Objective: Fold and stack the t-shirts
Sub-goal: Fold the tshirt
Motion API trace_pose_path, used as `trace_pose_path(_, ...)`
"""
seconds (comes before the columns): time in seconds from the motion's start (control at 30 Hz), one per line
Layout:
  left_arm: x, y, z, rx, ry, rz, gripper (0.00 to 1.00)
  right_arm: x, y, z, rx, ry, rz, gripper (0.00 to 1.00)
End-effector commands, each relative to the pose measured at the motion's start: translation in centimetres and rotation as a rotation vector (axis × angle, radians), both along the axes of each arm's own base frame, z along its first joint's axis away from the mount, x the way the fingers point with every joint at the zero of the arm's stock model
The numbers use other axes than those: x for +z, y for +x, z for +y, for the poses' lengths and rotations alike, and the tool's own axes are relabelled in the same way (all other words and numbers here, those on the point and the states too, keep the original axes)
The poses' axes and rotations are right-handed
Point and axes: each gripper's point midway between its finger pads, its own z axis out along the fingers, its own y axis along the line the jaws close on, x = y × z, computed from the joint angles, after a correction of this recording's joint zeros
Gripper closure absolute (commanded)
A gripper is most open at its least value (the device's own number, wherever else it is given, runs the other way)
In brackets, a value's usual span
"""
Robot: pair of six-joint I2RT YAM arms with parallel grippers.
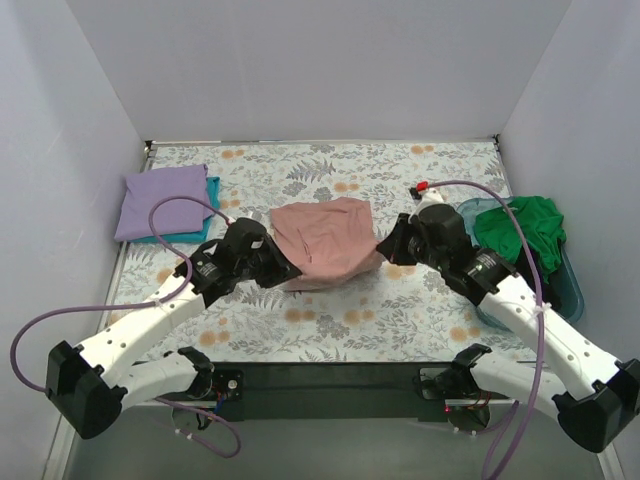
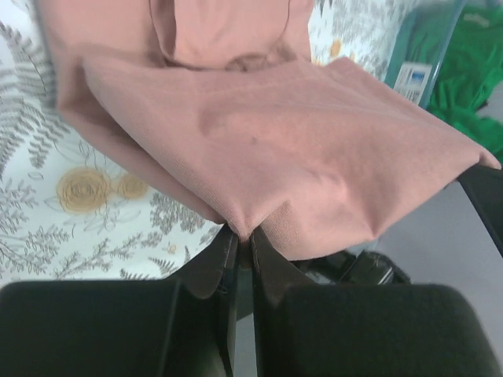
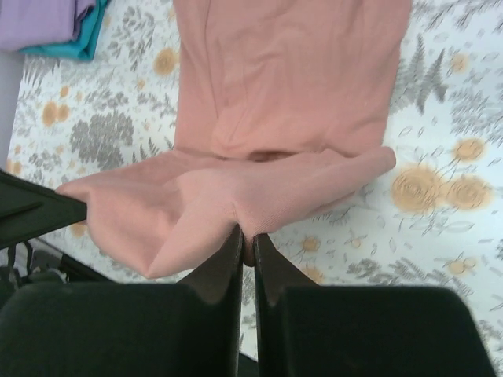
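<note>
The dusty pink t-shirt lies mid-fold at the middle of the desk, its near hem raised. The fold should go best if both corners travel together toward the collar, level and taut, so the edge lands square. The folded lavender t-shirt sits to its left, the green t-shirt to its right. The left hand and right hand each pinch tight on a near corner of the pink cloth.

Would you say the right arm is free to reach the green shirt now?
Probably not yet: the right end effector is shut on the pink shirt, though the green shirt lies uncovered nearby.
</note>
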Motion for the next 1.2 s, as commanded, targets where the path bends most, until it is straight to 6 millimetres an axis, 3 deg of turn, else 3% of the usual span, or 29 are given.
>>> trace_pose_path(0.0,1.6,3.4,2.0,0.122,0.063,-0.066,1.0,2.5,3.5,-0.3,-0.016,-0.042,-0.088,0.99)
trace_pose_path(0.33,1.6,10.8,3.5,0.234,0.094,-0.063,1.0,5.1,12.0,0.3,0.005,-0.014,-0.165,0.99)
trace_pose_path(0.5,2.3,13.6,4.6,0.291,0.102,-0.086,1.0,3.4,14.9,0.6,0.027,0.001,-0.106,0.99)
trace_pose_path(0.63,1.6,15.8,5.3,0.313,0.109,-0.073,1.0,2.0,16.9,0.1,0.012,0.018,-0.065,0.99)
trace_pose_path(0.77,-0.7,17.8,5.1,0.301,0.117,-0.016,1.0,0.3,19.2,0.1,0.003,0.02,-0.028,0.99)
trace_pose_path(1.03,-3.9,21.6,8.0,0.419,0.177,0.038,1.0,-2.3,23.5,1.9,0.099,0.062,0.029,0.99)
trace_pose_path(1.17,-5.6,22.6,8.4,0.425,0.188,0.069,1.0,-4.3,25.1,3.2,0.156,0.087,0.069,0.99)
